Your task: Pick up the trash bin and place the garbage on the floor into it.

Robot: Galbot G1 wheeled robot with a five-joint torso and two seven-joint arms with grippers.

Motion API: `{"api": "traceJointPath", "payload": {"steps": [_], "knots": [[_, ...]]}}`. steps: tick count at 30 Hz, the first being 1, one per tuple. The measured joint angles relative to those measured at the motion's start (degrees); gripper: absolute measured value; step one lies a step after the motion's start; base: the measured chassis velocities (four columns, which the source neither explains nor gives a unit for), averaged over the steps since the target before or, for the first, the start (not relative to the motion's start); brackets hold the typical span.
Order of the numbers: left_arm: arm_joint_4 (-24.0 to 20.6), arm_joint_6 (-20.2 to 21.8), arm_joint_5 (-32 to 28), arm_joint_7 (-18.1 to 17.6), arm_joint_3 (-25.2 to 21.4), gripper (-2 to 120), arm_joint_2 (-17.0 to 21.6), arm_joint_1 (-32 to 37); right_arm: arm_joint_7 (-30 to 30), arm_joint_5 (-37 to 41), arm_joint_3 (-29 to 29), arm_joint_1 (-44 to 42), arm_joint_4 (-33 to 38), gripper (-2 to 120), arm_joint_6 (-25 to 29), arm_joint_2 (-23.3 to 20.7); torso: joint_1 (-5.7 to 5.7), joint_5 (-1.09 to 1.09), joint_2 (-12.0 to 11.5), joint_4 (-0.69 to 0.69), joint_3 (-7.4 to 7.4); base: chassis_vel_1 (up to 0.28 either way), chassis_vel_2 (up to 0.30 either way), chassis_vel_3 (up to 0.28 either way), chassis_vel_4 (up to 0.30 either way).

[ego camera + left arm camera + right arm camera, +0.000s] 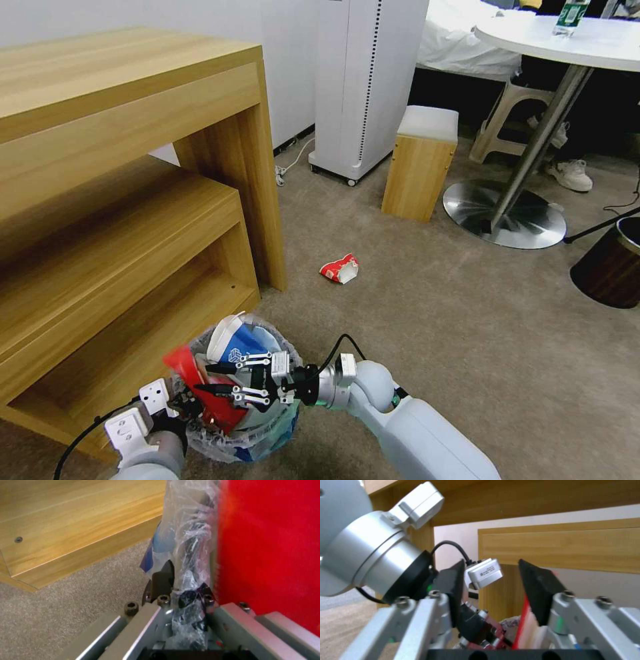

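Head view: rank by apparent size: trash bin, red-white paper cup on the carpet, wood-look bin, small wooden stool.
1. Trash bin, though nearness to the camera inflates it
2. Small wooden stool
3. Wood-look bin, cut off by the frame edge, so rank unsure
4. Red-white paper cup

A beige carpet floor (467, 320) holds a red-and-white paper cup (339, 268). The trash bin (270, 437) wears a clear crinkled plastic liner, blue at its base, with a red wrapper (200, 383) and a blue-and-white cup (237, 341) inside. A light wood-grain shelf unit (133, 167) stands beside it.
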Motion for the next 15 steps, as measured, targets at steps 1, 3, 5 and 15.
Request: {"api": "traceJointPath", "payload": {"steps": [1,3,5,15], "knots": [[-0.1,0.0,0.1,0.0,0.0,0,0.0,0.1,-0.2,0.0,0.3,-0.2,0.4,53,0.1,-0.3,0.0,0.0,0.0,0.0,0.0,0.0,0.0,0.0,0.0],[-0.2,0.0,-0.1,0.1,-0.3,0,0.1,0.1,0.2,0.4,1.1,-0.3,1.6,64,0.3,-0.8,0.0,0.0,0.0,0.0,0.0,0.0,0.0,0.0,0.0],[-0.3,0.0,-0.3,0.1,-0.7,0,0.3,0.0,1.6,1.1,1.7,-0.4,2.5,68,0.6,-1.1,0.0,0.0,0.0,0.0,0.0,0.0,0.0,0.0,0.0],[-0.7,0.0,-2.9,-0.2,-1.6,0,2.0,0.4,37.0,1.6,16.6,-3.4,11.5,99,0.7,-2.4,0.0,0.0,0.0,0.0,0.0,0.0,0.0,0.0,0.0]]}}
